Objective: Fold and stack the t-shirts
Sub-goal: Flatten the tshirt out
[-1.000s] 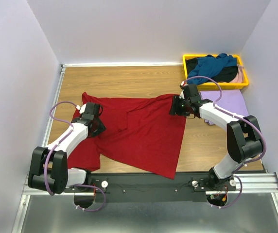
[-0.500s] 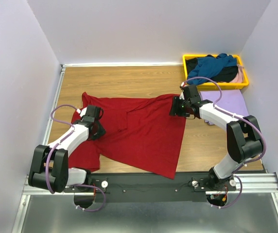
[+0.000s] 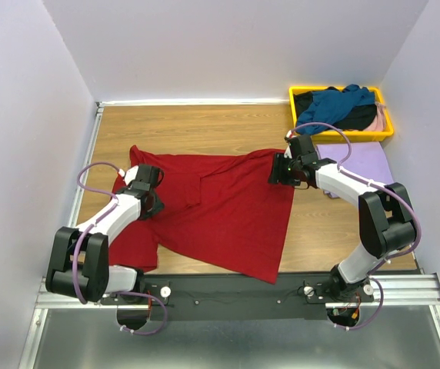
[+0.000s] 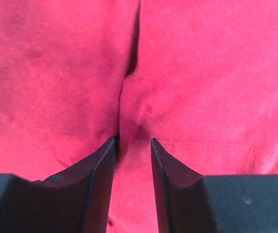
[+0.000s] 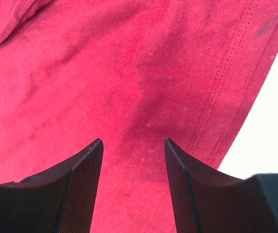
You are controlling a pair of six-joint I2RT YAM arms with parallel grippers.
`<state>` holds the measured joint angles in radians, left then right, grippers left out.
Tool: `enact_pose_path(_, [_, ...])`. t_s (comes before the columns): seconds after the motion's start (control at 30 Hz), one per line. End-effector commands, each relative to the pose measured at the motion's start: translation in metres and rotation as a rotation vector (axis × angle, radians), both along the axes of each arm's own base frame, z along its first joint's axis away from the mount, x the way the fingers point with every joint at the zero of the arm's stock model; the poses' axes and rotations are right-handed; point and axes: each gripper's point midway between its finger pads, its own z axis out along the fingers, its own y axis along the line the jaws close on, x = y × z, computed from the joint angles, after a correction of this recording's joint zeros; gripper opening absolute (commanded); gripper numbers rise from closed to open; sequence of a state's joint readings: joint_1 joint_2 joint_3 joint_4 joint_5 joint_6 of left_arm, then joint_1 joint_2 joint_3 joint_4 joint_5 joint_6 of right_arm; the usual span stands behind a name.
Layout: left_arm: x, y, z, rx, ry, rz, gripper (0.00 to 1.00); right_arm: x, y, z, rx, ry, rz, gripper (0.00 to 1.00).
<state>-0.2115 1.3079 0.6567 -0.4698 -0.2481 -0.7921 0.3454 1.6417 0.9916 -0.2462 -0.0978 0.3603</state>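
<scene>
A dark red t-shirt [image 3: 220, 207] lies spread out on the wooden table, with its left side rumpled. My left gripper [image 3: 152, 201] presses down on the shirt's left part. Its jaws stand narrowly apart with a ridge of red cloth [image 4: 129, 73] between them [image 4: 133, 141]. My right gripper [image 3: 276, 171] is open and is held over the shirt's upper right corner, near the stitched hem [image 5: 226, 77], in the right wrist view [image 5: 133, 141]. A lavender t-shirt [image 3: 362, 163] lies flat at the right, behind the right arm.
A yellow tray [image 3: 343, 137] at the back right holds teal blue [image 3: 335, 104], black [image 3: 358, 117] and pale pink [image 3: 379, 119] shirts. Walls close in the table on the left, back and right. Bare wood [image 3: 205, 127] shows behind the red shirt.
The left gripper shifted slightly down and back up on the left part of the shirt. The right arm and the shirt look unchanged.
</scene>
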Motion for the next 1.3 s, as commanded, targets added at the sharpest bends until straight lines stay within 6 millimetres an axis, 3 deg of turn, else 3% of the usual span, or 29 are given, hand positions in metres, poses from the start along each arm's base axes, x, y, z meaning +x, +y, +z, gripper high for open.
enact_pose_path(0.0, [0.003, 0.012, 0.001, 0.074, 0.011, 0.011, 0.43, 0.0, 0.001, 0.001, 0.016, -0.007, 0.001, 0.61])
enact_pose_path(0.17, [0.0, 0.008, -0.007, 0.061, 0.033, -0.011, 0.41, -0.001, 0.0, 0.0, 0.013, -0.005, -0.003, 0.61])
enact_pose_path(0.3, [0.001, 0.006, -0.006, 0.05, 0.031, -0.017, 0.33, -0.002, -0.001, 0.0, 0.01, -0.006, -0.004, 0.61])
enact_pose_path(0.5, [0.009, 0.003, 0.011, 0.034, -0.015, -0.022, 0.19, -0.001, -0.001, 0.001, 0.011, -0.011, -0.005, 0.61])
enact_pose_path(0.53, [0.012, 0.001, 0.015, 0.028, -0.029, -0.025, 0.1, 0.0, -0.001, 0.002, 0.011, -0.012, -0.006, 0.61])
enact_pose_path(0.63, [0.01, 0.001, 0.013, 0.025, -0.02, -0.024, 0.0, 0.0, 0.0, 0.003, 0.014, -0.013, -0.006, 0.61])
enact_pose_path(0.87, [0.008, -0.002, 0.011, 0.006, -0.018, -0.026, 0.0, 0.001, -0.003, -0.001, -0.002, -0.009, -0.016, 0.61])
enact_pose_path(1.03, [0.011, -0.002, 0.019, 0.004, -0.045, -0.025, 0.11, 0.003, -0.002, 0.001, -0.001, -0.015, -0.015, 0.61])
enact_pose_path(1.27, [0.013, -0.01, 0.021, -0.036, -0.064, -0.044, 0.2, 0.005, -0.002, 0.003, 0.003, -0.018, -0.015, 0.61])
